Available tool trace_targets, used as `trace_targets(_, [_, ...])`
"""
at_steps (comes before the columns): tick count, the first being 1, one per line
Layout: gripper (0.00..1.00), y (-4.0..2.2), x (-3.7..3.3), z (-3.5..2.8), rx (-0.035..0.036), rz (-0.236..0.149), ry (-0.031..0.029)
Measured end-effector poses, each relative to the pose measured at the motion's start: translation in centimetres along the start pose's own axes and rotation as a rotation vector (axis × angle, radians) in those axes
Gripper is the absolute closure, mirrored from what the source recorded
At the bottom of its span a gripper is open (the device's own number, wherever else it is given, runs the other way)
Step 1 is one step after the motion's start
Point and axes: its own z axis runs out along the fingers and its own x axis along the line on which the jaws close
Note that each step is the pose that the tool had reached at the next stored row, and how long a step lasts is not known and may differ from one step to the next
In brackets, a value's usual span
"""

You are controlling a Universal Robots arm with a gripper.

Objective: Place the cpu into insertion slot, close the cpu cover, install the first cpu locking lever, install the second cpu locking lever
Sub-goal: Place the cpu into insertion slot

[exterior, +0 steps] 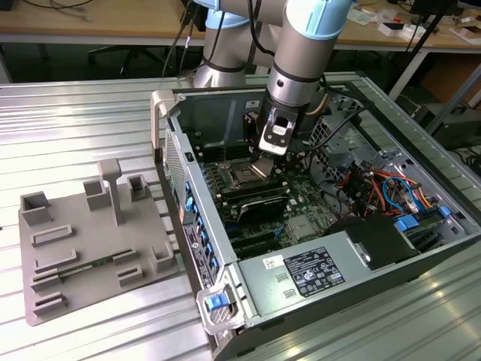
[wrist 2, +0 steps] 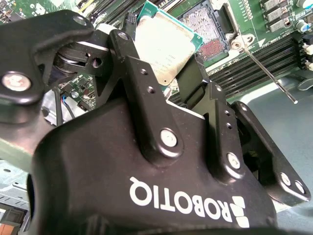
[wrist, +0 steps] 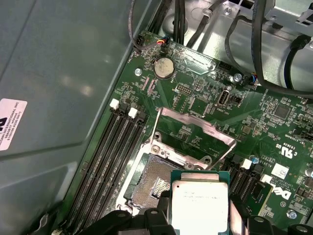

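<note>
So the arm is reaching down into the open computer case [exterior: 197,226], which sits on the ribbed metal surface [exterior: 75,113]. The gripper [exterior: 267,162] hangs low over the green motherboard [wrist: 195,93].

The fingers [wrist 2: 132,63] are clamped on the cpu [wrist 2: 164,44], one on each of two opposite edges, silvery top facing the cameras. In the first wrist view the cpu [wrist: 200,205] overlaps one edge of the insertion slot [wrist: 154,181], and in the second wrist view it looks tilted. It's not seated, and the slot's contact field is bare in both wrist views.

The cpu cover [wrist: 198,126] is swung up and open, standing on the far side of the slot from the chip. A thin metal locking lever [wrist 2: 266,73] sticks out free next to the slot, not latched down.

Long black memory slots [wrist: 112,152] run alongside the socket, and a coin battery [wrist: 164,67] sits further along the board.

Outside the case, on the exterior view's left, there's a grey fixture tray [exterior: 75,226] lying on the surface, well apart from the gripper.
</note>
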Motion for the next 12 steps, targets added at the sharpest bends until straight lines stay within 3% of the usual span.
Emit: trace_targets(12, [0.45, 0.0, 0.0, 0.11, 0.0002, 0.008, 0.0])
